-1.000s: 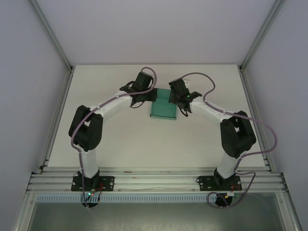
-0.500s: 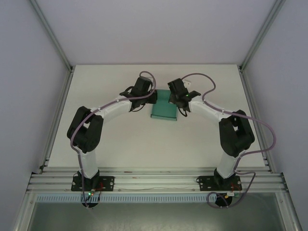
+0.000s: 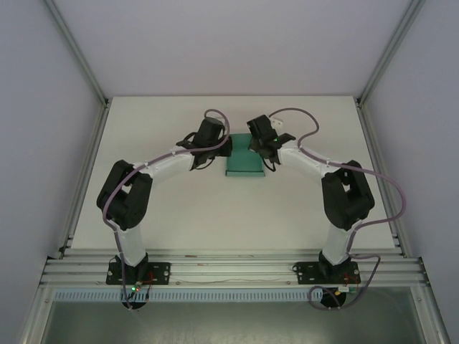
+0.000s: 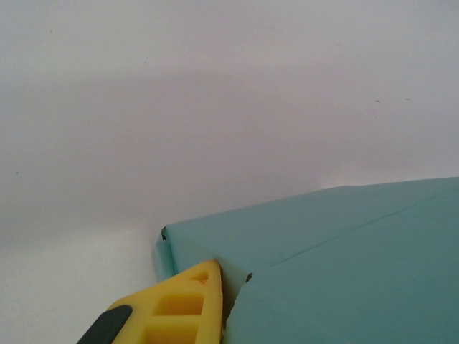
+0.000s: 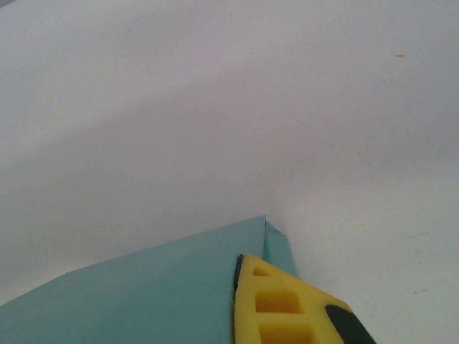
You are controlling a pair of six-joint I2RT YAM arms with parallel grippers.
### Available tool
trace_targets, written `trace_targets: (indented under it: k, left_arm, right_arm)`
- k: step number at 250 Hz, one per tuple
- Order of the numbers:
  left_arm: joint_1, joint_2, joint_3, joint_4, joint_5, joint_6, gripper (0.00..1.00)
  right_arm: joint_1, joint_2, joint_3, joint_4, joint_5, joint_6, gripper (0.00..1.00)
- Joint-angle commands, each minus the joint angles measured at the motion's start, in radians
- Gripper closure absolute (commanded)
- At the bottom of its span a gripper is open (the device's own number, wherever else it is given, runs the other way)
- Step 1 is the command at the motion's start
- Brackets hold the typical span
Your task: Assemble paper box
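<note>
The paper box is teal-green card lying mid-table, toward the far side, between the two wrists. My left gripper is at its far left corner and my right gripper at its far right corner. In the left wrist view a yellow finger presses against a folded panel of the paper box; the other finger is hidden behind the card. In the right wrist view a yellow finger lies flat against the edge of the paper box, with a side flap folded beside it. Both grippers pinch the card.
The white table stretches bare in front of the box. Aluminium frame posts run along both sides, with grey walls behind. The arm bases sit on the near rail.
Both wrists have moved a little to the left at the box's far end. The teal card looks shorter from above than a second ago.
</note>
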Motion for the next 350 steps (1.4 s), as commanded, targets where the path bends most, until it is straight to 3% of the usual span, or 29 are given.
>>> trace_targets:
  k: [1,90,151,239,256,274,314,325,334,350]
  left_arm:
    - [-0.004,-0.024,-0.101,-0.039,0.048,-0.029,0.91]
    - [-0.053,-0.068,-0.237,0.121,0.06,-0.067,0.9]
    - [-0.083,-0.082,-0.355,0.202,0.038,-0.063,0.91]
    - [-0.091,-0.13,-0.435,0.243,0.039,-0.077,0.89]
    - [-0.092,-0.14,-0.445,0.243,0.043,-0.077,0.74]
    - [-0.093,-0.151,-0.451,0.24,0.061,-0.077,0.73]
    - [-0.093,-0.207,-0.458,0.211,0.093,-0.086,0.55]
    - [-0.093,-0.232,-0.464,0.206,0.099,-0.09,0.41]
    - [-0.093,-0.258,-0.469,0.197,0.098,-0.094,0.21]
    - [-0.093,-0.305,-0.476,0.16,0.093,-0.094,0.1]
  right_arm:
    - [0.016,-0.026,-0.106,0.171,-0.032,-0.01,1.0]
    - [0.135,-0.107,-0.358,0.468,0.117,-0.175,1.0]
    - [0.154,-0.135,-0.488,0.594,0.118,-0.203,1.0]
    - [0.185,-0.143,-0.55,0.58,0.122,-0.265,1.0]
    - [0.19,-0.149,-0.576,0.583,0.125,-0.283,1.0]
    - [0.193,-0.147,-0.591,0.575,0.144,-0.288,1.0]
    - [0.199,-0.144,-0.6,0.569,0.156,-0.304,1.0]
    - [0.201,-0.139,-0.597,0.564,0.16,-0.307,1.0]
    - [0.204,-0.136,-0.595,0.557,0.167,-0.307,1.0]
    - [0.208,-0.131,-0.592,0.551,0.174,-0.319,1.0]
